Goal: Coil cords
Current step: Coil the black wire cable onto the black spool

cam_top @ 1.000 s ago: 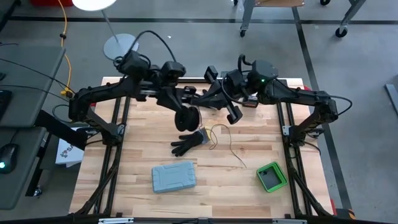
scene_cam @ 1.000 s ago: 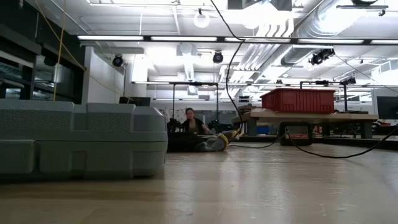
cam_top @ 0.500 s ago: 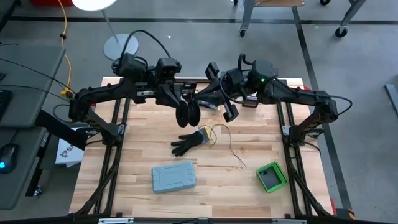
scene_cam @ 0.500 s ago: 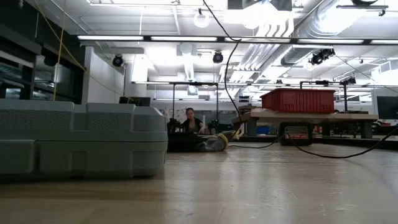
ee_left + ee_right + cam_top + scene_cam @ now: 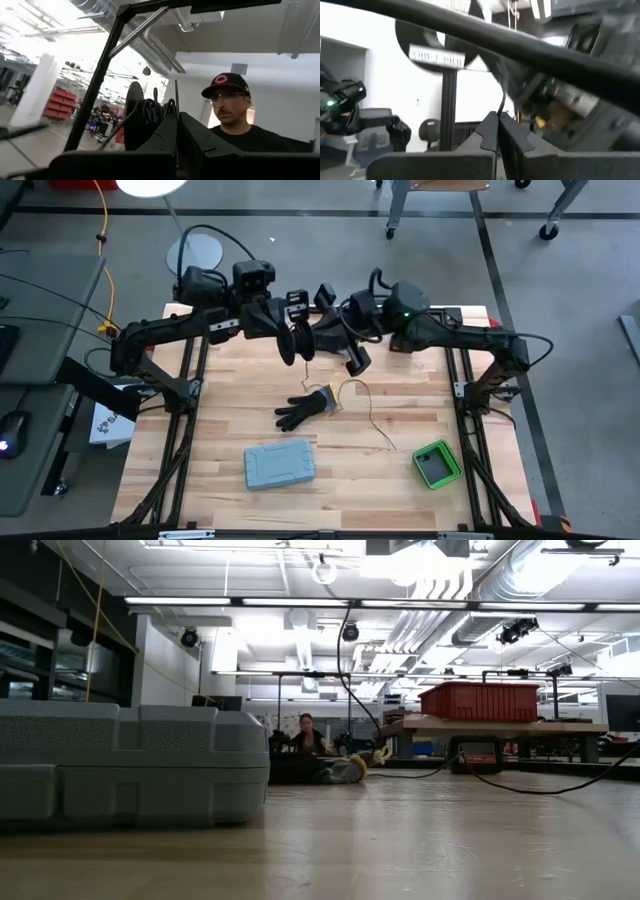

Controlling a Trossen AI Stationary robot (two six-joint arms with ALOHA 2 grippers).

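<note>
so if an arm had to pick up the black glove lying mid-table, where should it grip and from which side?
Probably the cuff end of the black glove, coming straight down from above. The glove lies flat with its fingers splayed toward the left-arm side, and the cuff is the bulkier end. Caution: the thin cord starts right at that cuff, so a pinch there could catch it.

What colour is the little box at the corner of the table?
Green box, with a dark middle. The high view shows it best.
</note>
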